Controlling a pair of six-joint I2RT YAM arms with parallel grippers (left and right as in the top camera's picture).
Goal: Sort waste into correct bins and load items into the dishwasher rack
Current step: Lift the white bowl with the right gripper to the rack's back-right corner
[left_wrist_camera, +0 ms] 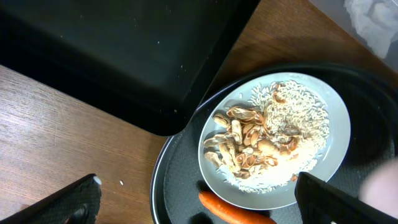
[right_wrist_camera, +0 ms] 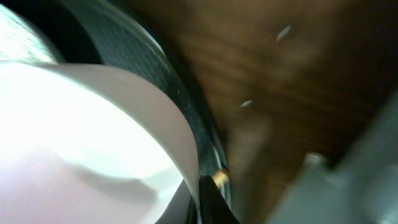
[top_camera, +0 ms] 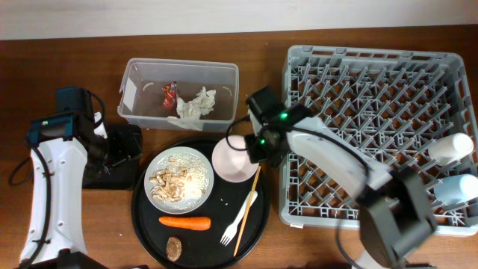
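Note:
The pale pink bowl (top_camera: pixel 234 159) is held up above the round black tray (top_camera: pixel 149 224). My right gripper (top_camera: pixel 256 145) is shut on the bowl's right rim; the rim (right_wrist_camera: pixel 180 134) shows between its fingers. My left gripper (left_wrist_camera: pixel 199 205) is open and empty, above the edge of the shallow black tray (top_camera: pixel 112 170) (left_wrist_camera: pixel 124 50) and the white plate (top_camera: pixel 179 179) (left_wrist_camera: pixel 273 143) of rice scraps (left_wrist_camera: pixel 292 118). The carrot (top_camera: pixel 184 222) (left_wrist_camera: pixel 236 215), brown lump (top_camera: pixel 174 248), white fork (top_camera: pixel 239 218) and wooden stick (top_camera: pixel 248 209) lie on the round tray. The clear tub (top_camera: pixel 134 90) holds the red wrapper (top_camera: pixel 169 93) and tissue (top_camera: pixel 196 104).
The grey dishwasher rack (top_camera: pixel 373 97) fills the right side. A white cup (top_camera: pixel 452 146) and a light blue cup (top_camera: pixel 457 187) lie at its right edge. The rack's left wall is close behind my right gripper.

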